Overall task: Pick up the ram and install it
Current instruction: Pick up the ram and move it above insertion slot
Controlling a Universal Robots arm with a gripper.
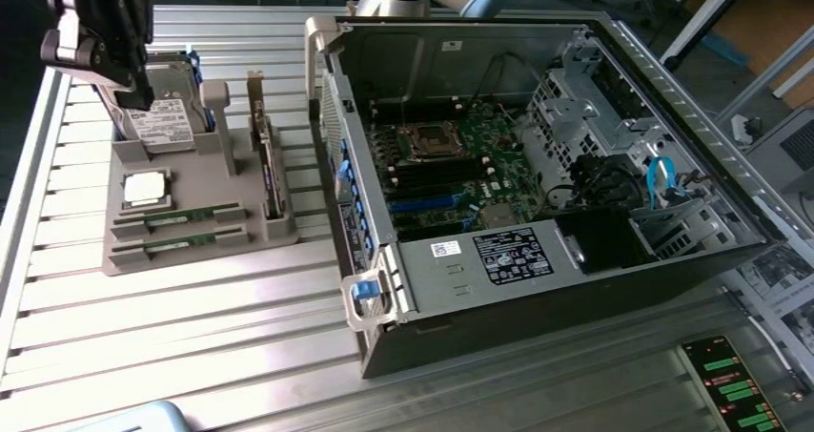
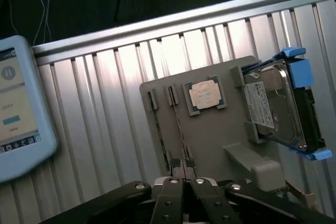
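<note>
Two ram sticks lie slotted in the grey holder on the bench, near the processor chip. Your gripper hangs above the ram sticks, fingers pressed together on nothing. Lowered like that, they may knock a stick instead of straddling it.

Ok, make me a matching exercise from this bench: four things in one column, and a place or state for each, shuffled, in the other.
Things:
1. ram sticks
2. hard drive
3. computer case
4. gripper

Places or states:
A. open, with the motherboard showing
B. shut, close to the grey holder
C. lying flat in the holder's slots
D. standing upright at the holder's end

Pairs: 1-C, 2-D, 3-A, 4-B
</note>
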